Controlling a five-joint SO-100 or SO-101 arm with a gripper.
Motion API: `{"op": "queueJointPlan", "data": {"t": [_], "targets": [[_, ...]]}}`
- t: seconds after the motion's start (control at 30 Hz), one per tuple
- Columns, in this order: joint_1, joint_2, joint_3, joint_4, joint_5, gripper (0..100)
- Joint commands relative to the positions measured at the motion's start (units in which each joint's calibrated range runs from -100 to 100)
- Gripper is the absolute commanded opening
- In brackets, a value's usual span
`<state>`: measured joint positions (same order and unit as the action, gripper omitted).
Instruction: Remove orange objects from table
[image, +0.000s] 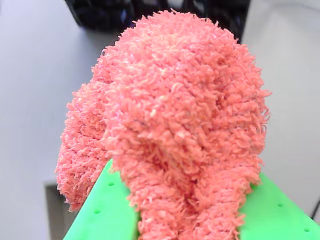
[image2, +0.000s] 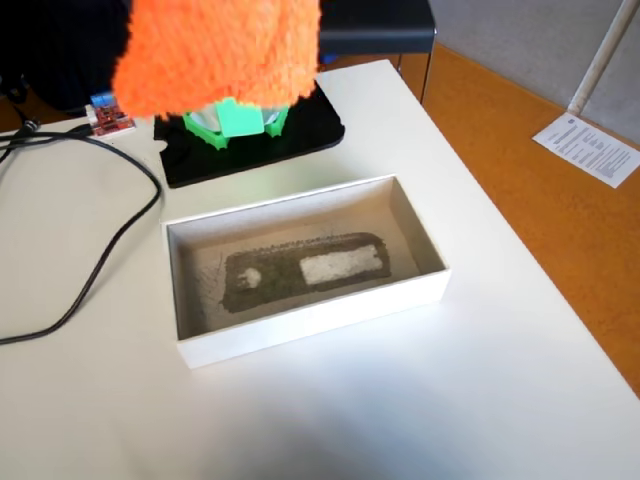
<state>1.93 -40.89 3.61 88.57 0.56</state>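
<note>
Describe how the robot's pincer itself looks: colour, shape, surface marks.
The pincer is bright green plastic. In the wrist view its two fingers are flat, wedge-like slabs with smooth matte faces dotted with a few small round dimples. In the fixed view only a blocky green piece with pale grey beside it shows. No cables or markings on it are visible.

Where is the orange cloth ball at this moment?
In the fixed view, the orange cloth ball is at the top left, held up by the green gripper above the black mat, behind the white box.
</note>
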Motion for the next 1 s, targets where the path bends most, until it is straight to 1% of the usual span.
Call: {"op": "queueJointPlan", "data": {"t": [0.0, 0.1, 0.17, 0.33, 0.5, 0.83, 0.93, 0.97], "targets": [[0.4, -10.8, 21.7, -10.4, 1.7, 0], [-0.6, -12.0, 34.1, -23.8, 1.8, 0], [-1.3, -10.8, 39.2, -30.6, 2.0, 0], [-3.7, -8.0, 45.9, -39.8, 2.2, 0], [-5.1, -8.8, 46.6, -40.1, 1.9, 0], [-3.7, -11.4, 48.1, -37.9, 2.2, 0], [-2.6, -12.4, 44.9, -30.6, 2.4, 0], [-2.3, -12.8, 44.9, -30.2, 2.6, 0]]}}
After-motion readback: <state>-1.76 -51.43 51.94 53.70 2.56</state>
